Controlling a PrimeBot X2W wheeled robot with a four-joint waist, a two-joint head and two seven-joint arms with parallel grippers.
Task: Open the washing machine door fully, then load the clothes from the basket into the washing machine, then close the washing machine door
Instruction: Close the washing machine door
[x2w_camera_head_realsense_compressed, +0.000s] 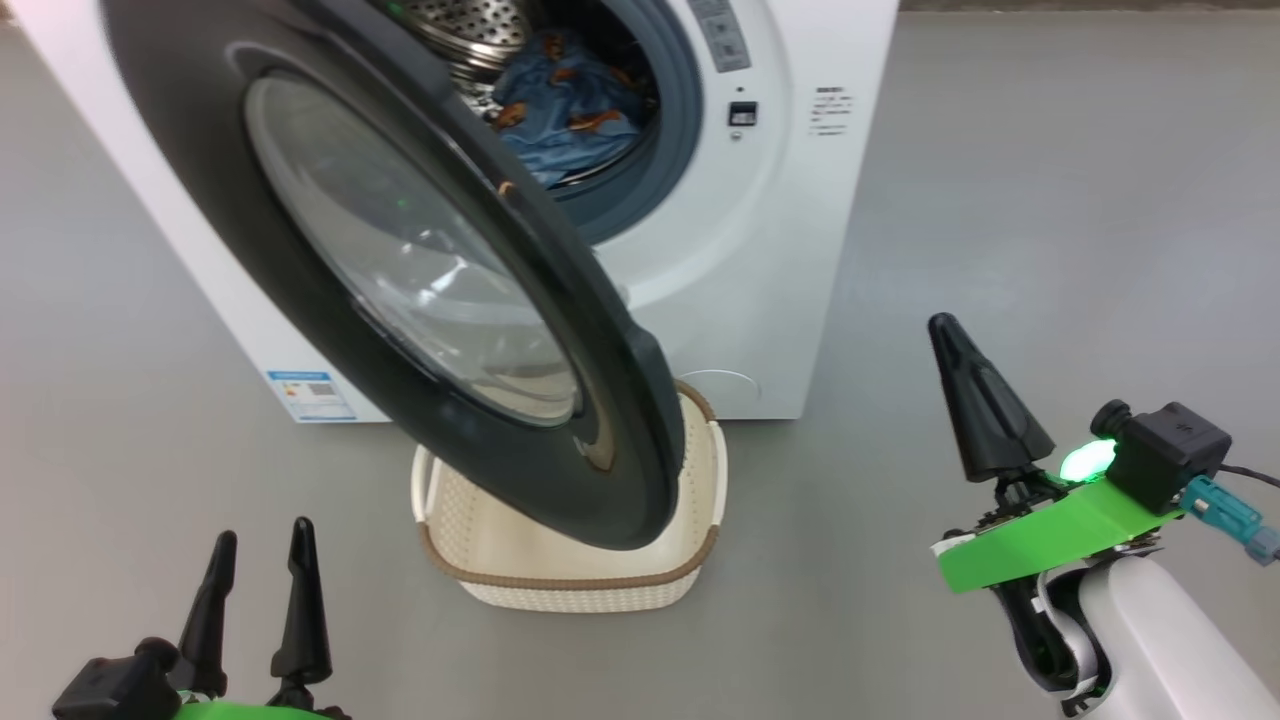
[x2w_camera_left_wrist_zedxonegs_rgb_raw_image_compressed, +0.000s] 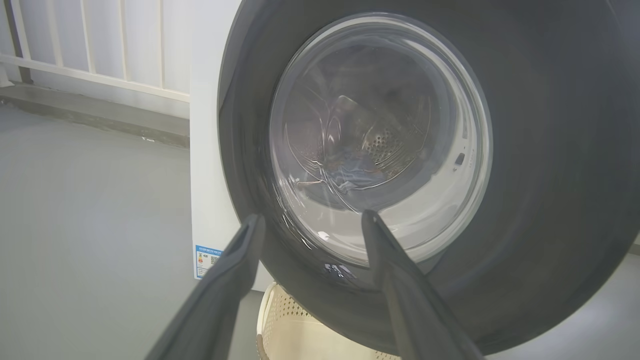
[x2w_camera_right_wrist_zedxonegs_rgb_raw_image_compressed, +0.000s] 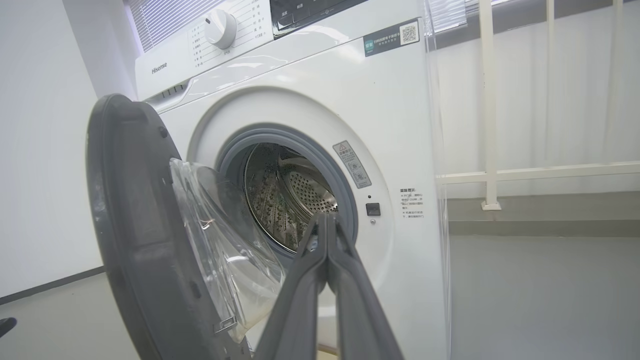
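Washing machine door (x2w_camera_head_realsense_compressed: 400, 260) glossy black, half-swung, bulging glass bowl — left pincer (x2w_camera_head_realsense_compressed: 263, 537) spread, right pincer (x2w_camera_right_wrist_zedxonegs_rgb_raw_image_compressed: 325, 221) clenched, empty

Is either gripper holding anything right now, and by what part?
Nothing is held: the left gripper is open and empty, the right gripper shut on nothing.

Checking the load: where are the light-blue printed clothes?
In the head view, upper centre: the light-blue printed clothes lie inside the white washing machine's steel drum, right of the open black door.
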